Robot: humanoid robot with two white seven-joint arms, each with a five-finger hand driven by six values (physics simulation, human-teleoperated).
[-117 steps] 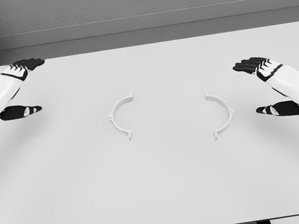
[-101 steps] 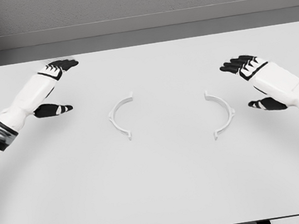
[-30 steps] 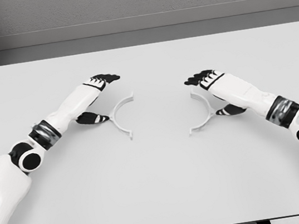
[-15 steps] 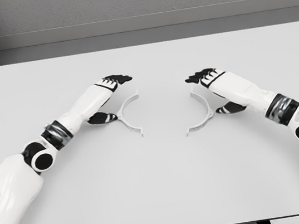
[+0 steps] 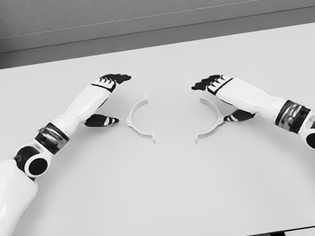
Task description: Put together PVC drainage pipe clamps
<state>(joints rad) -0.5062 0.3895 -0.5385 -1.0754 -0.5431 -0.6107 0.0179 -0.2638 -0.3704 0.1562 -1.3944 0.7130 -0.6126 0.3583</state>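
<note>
Two clamp halves lie apart mid-table (image 5: 171, 211).
Left half (image 5: 138, 119) sits just beside the spread, empty left hand (image 5: 105, 99); right hand (image 5: 220, 94) cups the right half (image 5: 211, 120), fingers loose.

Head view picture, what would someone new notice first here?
Two white half-ring clamp pieces lie mid-table, open sides facing: the left clamp half and the right clamp half. The left hand sits open just left of its piece, apart from it. The right hand reaches over the other's far end.
</note>
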